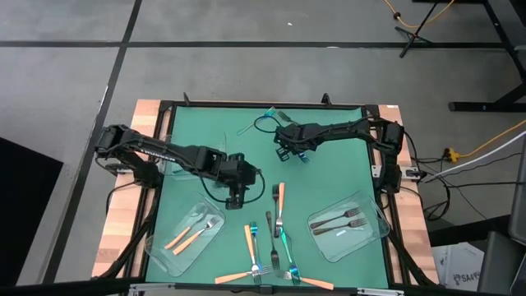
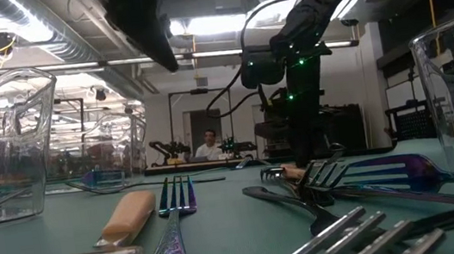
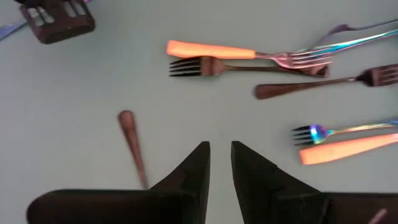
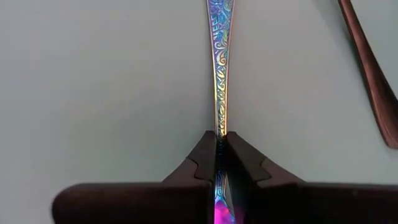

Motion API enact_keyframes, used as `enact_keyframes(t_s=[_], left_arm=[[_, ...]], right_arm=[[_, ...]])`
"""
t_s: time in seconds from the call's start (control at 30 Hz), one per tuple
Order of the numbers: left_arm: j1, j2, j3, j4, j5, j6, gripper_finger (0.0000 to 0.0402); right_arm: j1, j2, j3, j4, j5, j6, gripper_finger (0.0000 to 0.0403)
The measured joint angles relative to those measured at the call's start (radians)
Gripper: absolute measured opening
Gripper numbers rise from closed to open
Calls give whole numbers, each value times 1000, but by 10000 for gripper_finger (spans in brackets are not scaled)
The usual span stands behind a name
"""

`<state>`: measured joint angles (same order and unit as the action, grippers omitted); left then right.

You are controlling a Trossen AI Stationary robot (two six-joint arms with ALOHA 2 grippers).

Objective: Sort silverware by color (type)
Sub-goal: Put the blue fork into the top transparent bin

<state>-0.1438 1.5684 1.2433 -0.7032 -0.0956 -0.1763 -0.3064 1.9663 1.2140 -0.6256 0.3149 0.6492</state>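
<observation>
A: What's at the near edge of the green tabletop?
B: A loose bunch of forks, near-middle. Orange handles, shiny blue ones, a few crossing each other. One orange fork lies a bit farther in, w/ a dark fork just beside it.

A: And the clear trays?
B: The left tray is near-left w/ two orange forks in it. The right tray is near-right w/ two dark forks in it.

A: Where's the left claw?
B: Middle-left, above the mat, just past the left tray. Its fingers are a little apart w/ nothing between them. A dark handle lies on the mat right beside it.

A: And the right claw?
B: Farther back, far-middle. It's clamped tight on a shiny blue fork, on the thin patterned handle. Another dark handle lies on the mat off to one side, not touching.

A: Anything past that?
B: One more clear tray on the left, partly under the left claw's arm. Can't tell what's in it. Way back in the room, a person sits at a desk.
</observation>
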Motion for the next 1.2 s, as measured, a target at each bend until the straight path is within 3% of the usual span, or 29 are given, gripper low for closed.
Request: enact_keyframes(t_s=[0.3,0.53,0.73,0.97,1.2], left_arm=[[-89,-22,1,5,-2,-138,60],[-182,-98,1,0,-65,-262,60],[-273,-197,1,-15,-160,-368,60],[-374,-291,1,-30,-266,-451,60],[-473,-346,1,-29,-284,-518,60]], right_arm=[[-3,9,72,1,-3,-123,4],[-2,6,161,-4,-42,-214,2],[6,5,298,-13,-116,-322,1],[66,2,513,9,-126,-536,1],[127,2,635,180,-169,-737,1]])
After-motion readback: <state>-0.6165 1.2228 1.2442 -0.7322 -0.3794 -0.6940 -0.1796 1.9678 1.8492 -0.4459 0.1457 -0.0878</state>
